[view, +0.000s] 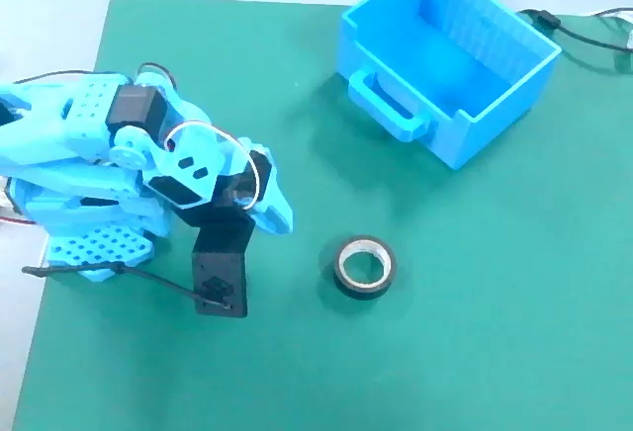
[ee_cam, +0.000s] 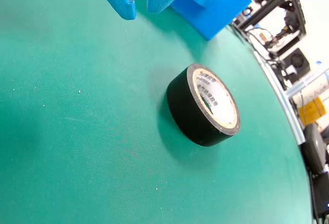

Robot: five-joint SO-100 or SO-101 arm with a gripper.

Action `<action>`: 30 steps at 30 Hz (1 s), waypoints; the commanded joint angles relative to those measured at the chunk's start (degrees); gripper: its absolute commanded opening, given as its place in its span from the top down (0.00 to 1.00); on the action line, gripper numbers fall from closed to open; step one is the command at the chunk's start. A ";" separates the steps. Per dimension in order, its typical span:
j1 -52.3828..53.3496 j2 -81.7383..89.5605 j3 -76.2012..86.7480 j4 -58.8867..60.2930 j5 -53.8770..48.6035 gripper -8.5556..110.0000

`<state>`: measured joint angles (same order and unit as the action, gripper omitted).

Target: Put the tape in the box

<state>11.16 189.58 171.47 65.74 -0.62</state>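
The tape is a small black roll with a pale core, lying flat on the green mat near the middle. In the wrist view the tape sits centre-right, well below the fingertips. My gripper is on the folded blue arm at the left, a short way left of the tape and apart from it. Seen from the wrist, my gripper enters from the top with its two blue tips nearly together and nothing between them. The box, a bright blue bin with a loop handle, stands open at the upper right; the box shows behind the fingers.
A black camera bracket hangs from the arm toward the mat's front left. Black cables run behind the box. The mat ends at the white table on the left. Off the mat's far edge stands dark equipment.
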 commanded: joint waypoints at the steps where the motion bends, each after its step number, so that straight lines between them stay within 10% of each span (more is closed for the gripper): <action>1: 0.53 0.62 0.53 -1.67 -1.58 0.93; 30: 1.93 0.62 -4.57 -0.62 -1.23 0.92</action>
<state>12.74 189.67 171.91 64.86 -1.41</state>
